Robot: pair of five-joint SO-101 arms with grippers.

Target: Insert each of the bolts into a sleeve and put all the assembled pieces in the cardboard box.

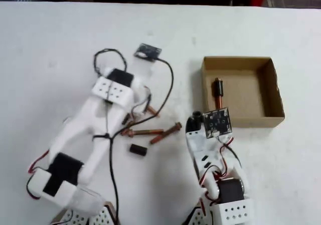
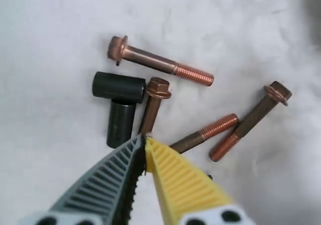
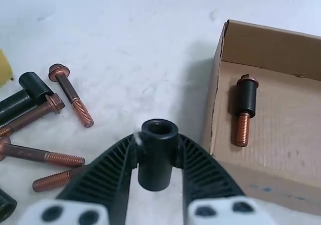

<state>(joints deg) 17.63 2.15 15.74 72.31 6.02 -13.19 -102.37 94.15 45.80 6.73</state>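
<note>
My left gripper (image 2: 144, 146) has its grey and yellow fingers shut on nothing above the table, with a copper bolt (image 2: 152, 104) lying beyond their tips. Two black sleeves (image 2: 119, 86) lie touching beside that bolt's head. Three more bolts (image 2: 161, 63) lie loose around them. My right gripper (image 3: 158, 157) is shut on an upright black sleeve (image 3: 158, 134), hole facing up, just left of the cardboard box (image 3: 220, 79). One assembled bolt-and-sleeve piece (image 3: 245, 104) lies inside the box (image 1: 273, 87). In the high view the left gripper (image 1: 129, 119) is over the bolts (image 1: 145, 132), and the right gripper (image 1: 193, 122) is at the box's near-left corner.
A lone black sleeve (image 1: 138, 150) lies on the white table between the two arms. Black cable (image 1: 168, 79) from the left arm loops over the table behind the bolts. Bare table (image 1: 241, 24) stretches behind the box.
</note>
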